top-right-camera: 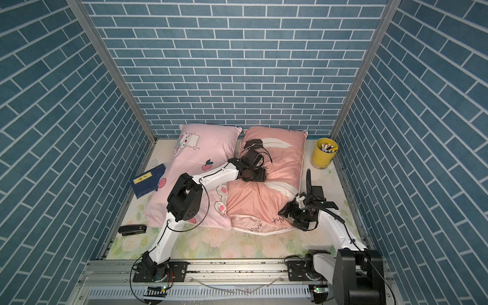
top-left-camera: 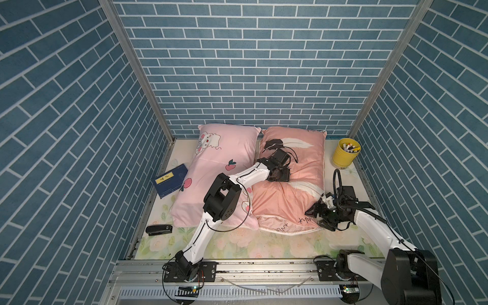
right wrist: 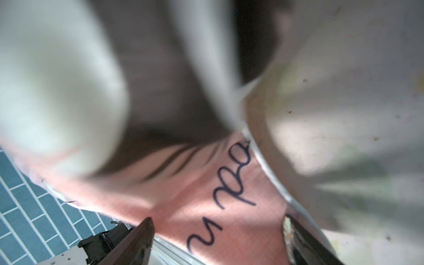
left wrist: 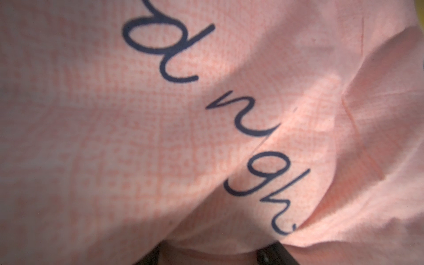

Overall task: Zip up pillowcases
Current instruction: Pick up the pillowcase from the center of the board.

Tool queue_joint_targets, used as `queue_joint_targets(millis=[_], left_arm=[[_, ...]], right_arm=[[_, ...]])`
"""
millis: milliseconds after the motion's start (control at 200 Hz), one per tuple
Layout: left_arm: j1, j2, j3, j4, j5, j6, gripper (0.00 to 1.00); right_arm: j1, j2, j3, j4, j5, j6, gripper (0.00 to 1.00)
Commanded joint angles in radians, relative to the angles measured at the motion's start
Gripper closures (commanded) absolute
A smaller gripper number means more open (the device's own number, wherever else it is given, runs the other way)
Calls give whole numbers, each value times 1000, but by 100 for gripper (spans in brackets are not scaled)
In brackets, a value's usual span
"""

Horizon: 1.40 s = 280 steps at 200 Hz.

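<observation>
Salmon pillowcase (top-left-camera: 280, 203): on the floral bench (top-left-camera: 250, 243), running from centre toward 1 o'clock. It is stuffed and rumpled, with white and dark feathers and dark "good night" script (left wrist: 257, 134).
Pink pillowcase (top-left-camera: 211, 163): touching the salmon one along its 9 o'clock side. It is paler, with a white bunny and peaches, and the left arm crosses over it.
Open end: the salmon case's 6 o'clock edge. The right wrist view shows its white-trimmed edge (right wrist: 273, 176) gaping, with the white insert (right wrist: 57, 91) inside. No slider or pull tab can be made out.
Left pincer (top-left-camera: 278, 175): pressed into the middle of the salmon case. Its fingertips (left wrist: 273, 254) stand apart with cloth bulging between them, and no clear pinch shows.
Right pincer (top-left-camera: 315, 216): at the salmon case's 5 o'clock corner. Its fingers (right wrist: 137, 243) are spread wide with the printed cloth just ahead of them, and it holds nothing.
Handling: probably light and very soft, since the filling yields under the left pincer. The cloth looks thin and creases easily, so the zip line would likely buckle unless kept taut.
Where to hold: likely pin the cloth at the closed end of the zip on the 6 o'clock edge. Then take the small pull tab once it is found, not the stuffed body.
</observation>
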Motion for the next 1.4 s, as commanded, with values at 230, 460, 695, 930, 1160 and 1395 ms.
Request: queue_joint_targets(millis=[230,460,695,930,1160,1395], left_arm=[[72,78,-38,28,-99,23,34],[104,76,-71,61,-84,-4,35],[120,65,-88,78,-75,-9,35],[119,61,-93,79,-69,-4,35],[120,52,-111,88,-68,-9,35],[119,42,-128,97,-71,-14,36]], right_arm=[[5,-194,51,-248,125,146,30],[3,-279,-15,-196,251,292,53],[3,-301,-133,-76,285,390,57],[-31,-262,-171,78,283,430,60],[-69,-203,-189,142,269,414,64],[-70,-174,-235,199,243,431,65]])
